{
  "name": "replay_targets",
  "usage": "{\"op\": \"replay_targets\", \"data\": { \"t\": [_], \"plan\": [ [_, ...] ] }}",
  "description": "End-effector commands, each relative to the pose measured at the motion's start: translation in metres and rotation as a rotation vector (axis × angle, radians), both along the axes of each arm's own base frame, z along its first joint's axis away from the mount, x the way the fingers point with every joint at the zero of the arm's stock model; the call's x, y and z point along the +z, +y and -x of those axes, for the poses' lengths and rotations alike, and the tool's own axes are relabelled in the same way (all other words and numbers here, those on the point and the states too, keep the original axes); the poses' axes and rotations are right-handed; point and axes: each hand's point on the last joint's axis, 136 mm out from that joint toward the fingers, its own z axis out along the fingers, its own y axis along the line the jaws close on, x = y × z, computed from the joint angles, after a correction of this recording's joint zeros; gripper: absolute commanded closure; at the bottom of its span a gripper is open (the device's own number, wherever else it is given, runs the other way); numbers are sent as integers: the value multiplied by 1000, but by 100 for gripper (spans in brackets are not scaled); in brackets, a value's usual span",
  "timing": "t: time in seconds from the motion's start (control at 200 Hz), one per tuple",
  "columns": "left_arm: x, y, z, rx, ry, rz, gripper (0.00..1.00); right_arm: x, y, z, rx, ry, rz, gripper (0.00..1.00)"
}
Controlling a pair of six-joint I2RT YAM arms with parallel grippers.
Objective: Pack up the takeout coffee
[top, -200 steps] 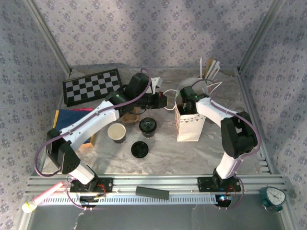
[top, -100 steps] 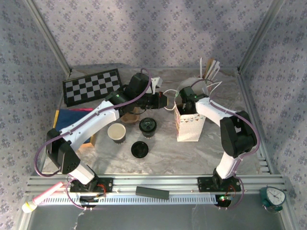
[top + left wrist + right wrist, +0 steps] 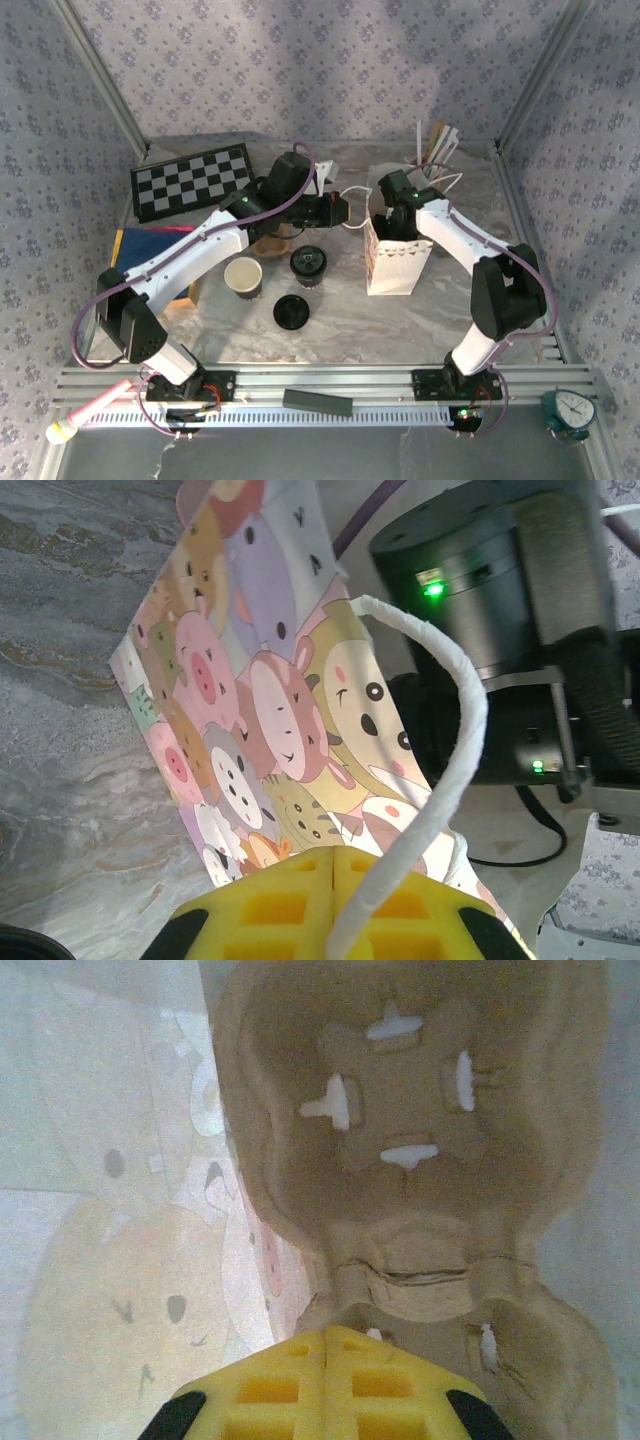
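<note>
Top external: coffee (image 3: 308, 262) beside the bag (image 3: 395, 268) looks light, crushable; you should hold its sides gently. Left jaws clamp the handle (image 3: 470, 720), right jaws together.

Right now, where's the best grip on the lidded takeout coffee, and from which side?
Grip the takeout coffee around its dark paper wall under the lid, probably from the right, on the bag side. It stands upright; the lidless cup sits close on its left, the loose lid lies in front, the left arm crosses behind.
</note>
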Motion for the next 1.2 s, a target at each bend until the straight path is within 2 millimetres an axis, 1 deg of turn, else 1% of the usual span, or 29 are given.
{"op": "replay_targets", "data": {
  "t": [0.0,0.21,0.7,0.88,1.199],
  "plan": [
    [0,1,-4,6,-5,-4,100,19,-7,4,-23,-15,24,100],
    [1,1,-4,7,-5,-1,100,30,-10,4,-37,-33,35,100],
    [0,1,-5,13,-2,4,100,71,-14,4,-47,-105,43,100],
    [2,1,-5,15,-5,8,100,92,-16,4,-47,-141,46,100],
    [2,1,-5,14,-5,8,100,136,-16,4,-34,-234,39,100]
  ]
}}
